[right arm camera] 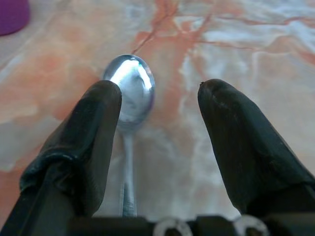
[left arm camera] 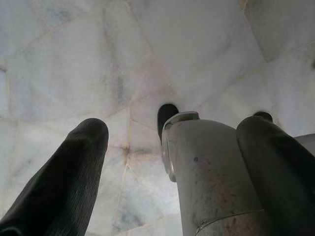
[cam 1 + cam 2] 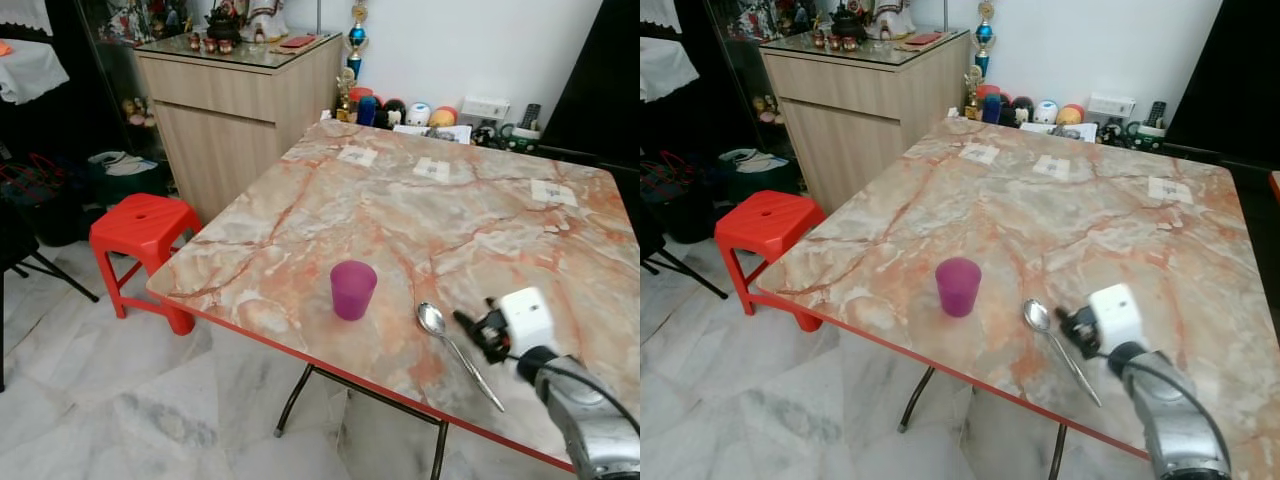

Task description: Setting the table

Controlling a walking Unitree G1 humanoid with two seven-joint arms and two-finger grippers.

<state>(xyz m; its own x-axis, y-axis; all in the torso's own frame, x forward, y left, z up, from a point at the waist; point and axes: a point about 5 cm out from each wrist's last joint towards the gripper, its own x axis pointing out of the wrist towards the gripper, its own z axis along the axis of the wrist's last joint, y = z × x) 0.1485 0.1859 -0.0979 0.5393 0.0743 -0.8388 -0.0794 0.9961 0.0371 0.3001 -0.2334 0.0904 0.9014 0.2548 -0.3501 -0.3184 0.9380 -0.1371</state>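
On the marble table [image 3: 420, 215], a purple cup [image 3: 352, 289] is seen left of a metal spoon [image 3: 455, 350], beside which the right gripper [image 3: 468, 323] is held with fingers spread apart, while the left gripper [image 2: 167, 162] is hung open above the floor.

Purple cup [image 3: 353, 289]: translucent plastic, upright, mouth open, standing on the marble-patterned tabletop [image 3: 420, 210] near its front edge. Metal spoon [image 3: 456, 352]: lying flat beside the cup, apart from it, bowl facing up and nearest the cup, handle running toward the tabletop's front edge.
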